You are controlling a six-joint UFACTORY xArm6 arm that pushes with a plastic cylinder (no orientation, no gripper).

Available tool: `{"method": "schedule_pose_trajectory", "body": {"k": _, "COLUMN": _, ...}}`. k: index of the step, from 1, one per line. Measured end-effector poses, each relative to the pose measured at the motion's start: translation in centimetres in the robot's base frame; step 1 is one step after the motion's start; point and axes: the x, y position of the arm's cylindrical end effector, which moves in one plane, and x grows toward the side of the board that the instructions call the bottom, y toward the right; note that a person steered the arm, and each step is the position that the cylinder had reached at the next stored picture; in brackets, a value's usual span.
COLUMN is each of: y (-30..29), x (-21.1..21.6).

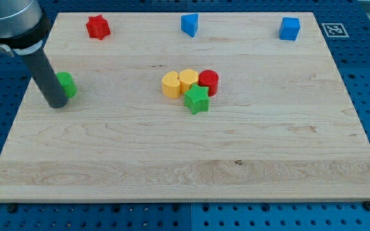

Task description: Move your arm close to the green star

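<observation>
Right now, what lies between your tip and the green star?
In the camera view, only bare board lies between my tip and the green star. A green block sits just right of my tip, above that line.

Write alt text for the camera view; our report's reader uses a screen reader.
My tip rests at the wooden board's left, touching a green round block, far from the green star block at centre, which adjoins two yellow blocks and a red cylinder.

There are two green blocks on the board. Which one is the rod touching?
The green block at the view's left edge: my tip stands right against it. The green star sits mid-board, bunched with two yellow blocks and a red cylinder, far from my tip.
</observation>
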Motion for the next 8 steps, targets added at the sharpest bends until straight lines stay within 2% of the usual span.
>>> {"method": "schedule_pose_trajectory", "body": {"k": 2, "y": 1.9, "x": 1.5}}
{"method": "schedule_pose_trajectory", "body": {"k": 3, "y": 5.4, "x": 4.4}}
{"method": "schedule_pose_trajectory", "body": {"k": 4, "y": 8.3, "x": 4.9}}
{"method": "schedule_pose_trajectory", "body": {"k": 7, "y": 19.4, "x": 6.5}}
{"method": "schedule_pose_trajectory", "body": {"k": 8, "y": 26.2, "x": 7.1}}
